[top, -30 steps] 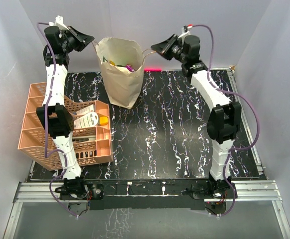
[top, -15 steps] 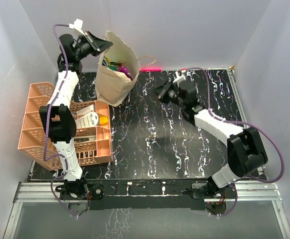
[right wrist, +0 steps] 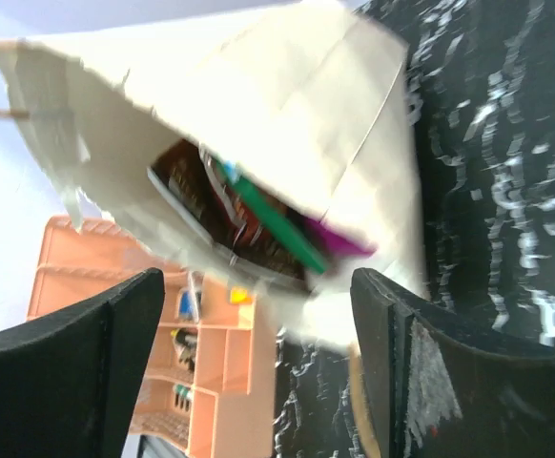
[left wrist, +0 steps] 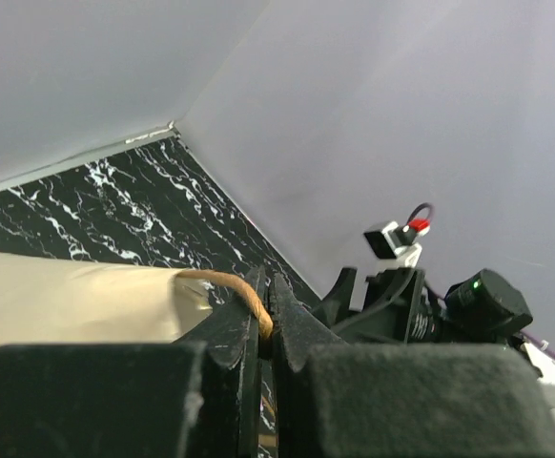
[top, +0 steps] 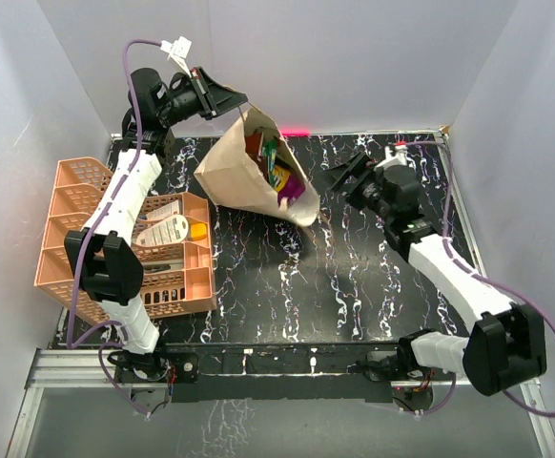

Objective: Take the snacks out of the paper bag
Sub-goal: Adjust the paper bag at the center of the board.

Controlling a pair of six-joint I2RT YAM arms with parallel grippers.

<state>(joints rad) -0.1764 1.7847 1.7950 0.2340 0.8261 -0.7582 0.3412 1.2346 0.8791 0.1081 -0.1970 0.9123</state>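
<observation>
Pinching the thin handle [left wrist: 242, 289] tight in the left gripper [left wrist: 266, 320], with the paper bag [top: 232, 176] hanging tilted just below, mouth facing the wide-open right gripper [top: 347, 174]: light, crumply paper, glossy snacks [top: 277, 177] inside likely slippery, so nip a protruding packet edge.

Tilted paper bag [top: 242, 179] opens toward the right hand [top: 348, 178]; basket [top: 60, 239] blocks left.

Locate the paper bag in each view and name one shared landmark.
Top external: paper bag upper centre, tipped, mouth toward the right.
Left wrist: paper bag lower left, handle in left gripper.
Right wrist: paper bag upper centre, mouth facing camera.
Shared landmark: black marbled table.
</observation>
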